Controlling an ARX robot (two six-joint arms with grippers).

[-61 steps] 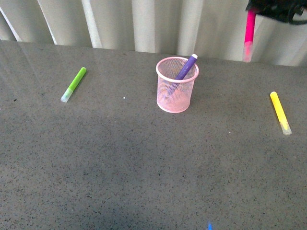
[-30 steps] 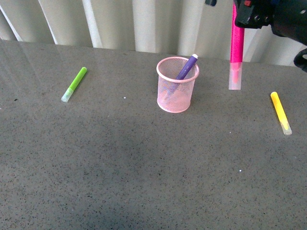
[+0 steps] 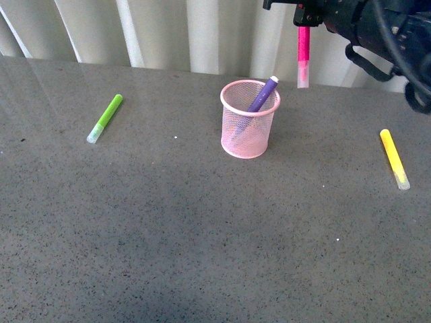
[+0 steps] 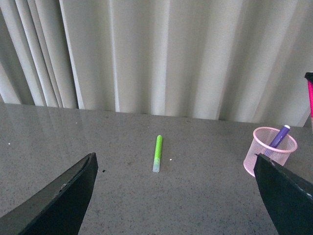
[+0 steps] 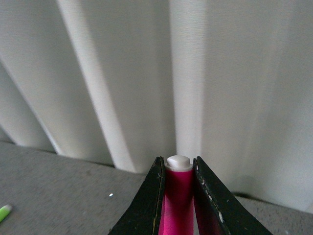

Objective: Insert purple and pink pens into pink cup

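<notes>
The pink cup stands upright mid-table with the purple pen leaning inside it, white end up. My right gripper is shut on the pink pen, which hangs vertically with its pale cap down, up and to the right of the cup's rim. In the right wrist view the fingers clamp the pink pen on both sides. The left wrist view shows the pink cup with the purple pen beside one finger. My left gripper is open and holds nothing.
A lime-green marker lies on the table at the left, also seen as the lime-green marker. A yellow marker lies at the right. White curtains hang along the grey table's far edge.
My right gripper has carried the pink pen leftward, from the far right to just right of and above the cup. The cup and purple pen have not moved.
</notes>
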